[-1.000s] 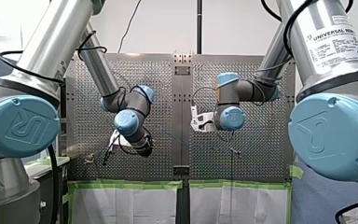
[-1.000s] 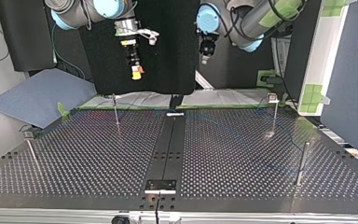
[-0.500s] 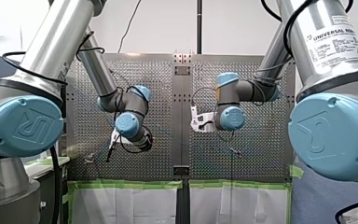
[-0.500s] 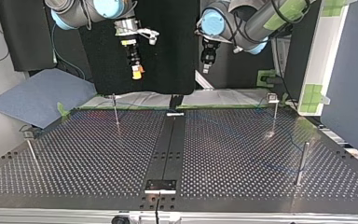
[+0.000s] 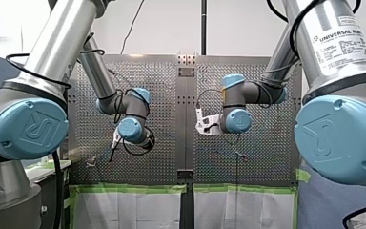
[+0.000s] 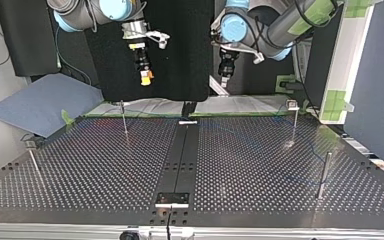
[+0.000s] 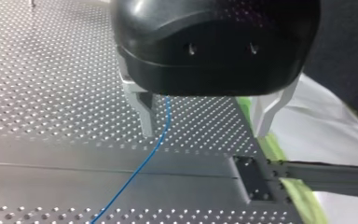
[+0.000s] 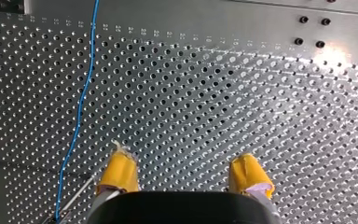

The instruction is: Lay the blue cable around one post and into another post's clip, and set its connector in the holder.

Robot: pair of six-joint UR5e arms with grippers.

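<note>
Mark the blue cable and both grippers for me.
blue cable (image 7: 135, 171), left wrist view, middle of its visible run.
left gripper (image 7: 204, 127), left wrist view, midway between its fingertips.
right gripper (image 8: 184, 173), right wrist view, midway between its fingertips.

In my front view a white wall (image 5: 171, 28) fills twelve o'clock behind the perforated table (image 5: 267, 162), a dark pole (image 5: 203, 26) running up it. Green tape (image 5: 128, 188) edges white sheeting (image 5: 133, 210) at six o'clock. In my top view a black backdrop (image 6: 180, 65) hangs at twelve, a blue-grey mat (image 6: 40, 102) lies at ten, a dark partition (image 6: 380, 95) stands at three.
</note>
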